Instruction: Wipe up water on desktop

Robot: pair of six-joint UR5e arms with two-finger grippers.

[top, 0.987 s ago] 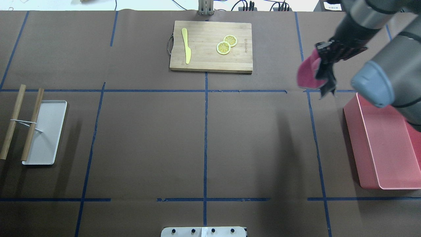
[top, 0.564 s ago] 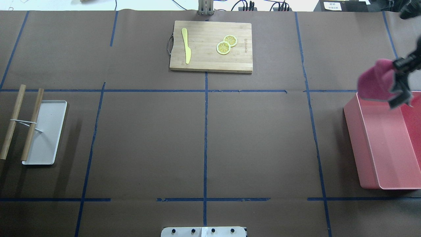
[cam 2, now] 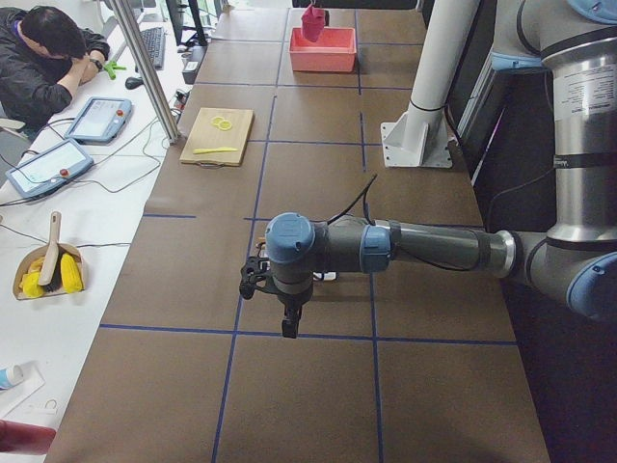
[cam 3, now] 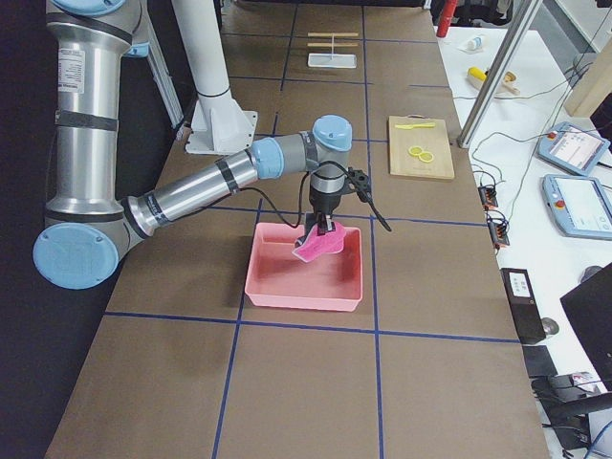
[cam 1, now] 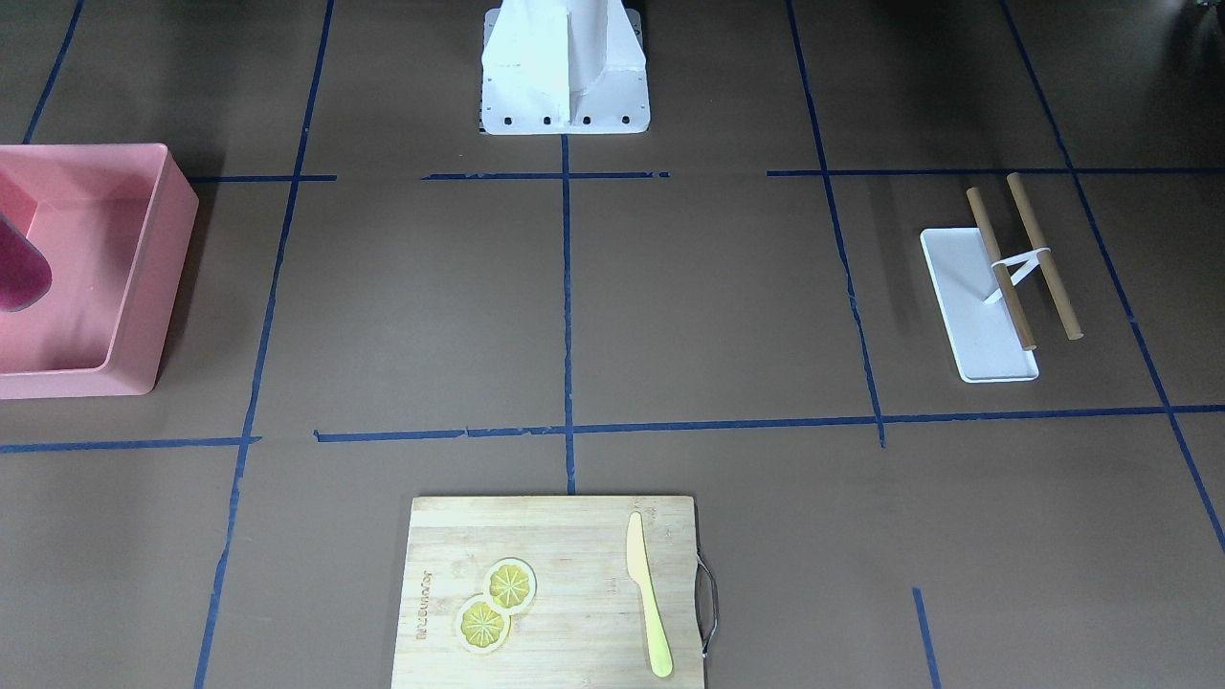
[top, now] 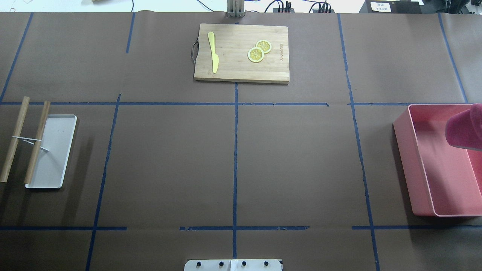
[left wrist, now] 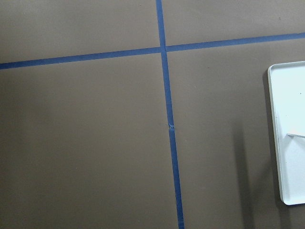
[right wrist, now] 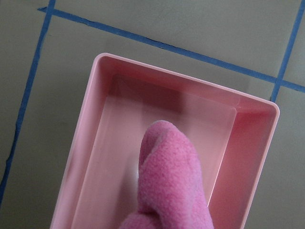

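The desktop point(top: 169, 162) is a brown surface with a blue tape grid; I see no water on it. A pink cloth point(top: 467, 128) hangs over the pink bin point(top: 403, 150) at the right edge. It also shows in the right wrist view point(right wrist: 167, 191) and the front-facing view point(cam 1: 17, 273), held clear of the bin floor. My right gripper point(cam 3: 325, 222) is above the bin with the cloth point(cam 3: 318, 247) hanging from it. My left gripper point(cam 2: 287, 326) hovers low over the desktop near the white tray; I cannot tell whether it is open or shut.
A bamboo cutting board point(top: 241, 52) with a yellow knife point(top: 213, 52) and lemon slices point(top: 259, 51) lies at the far centre. A white tray point(top: 52, 150) with two wooden sticks point(top: 15, 139) sits at the left. The robot base point(cam 1: 565, 67) stands at the near edge.
My right arm has carried the pink cloth to the right, from above the desktop to over the pink bin, and has left the overhead view. Nothing else has moved.
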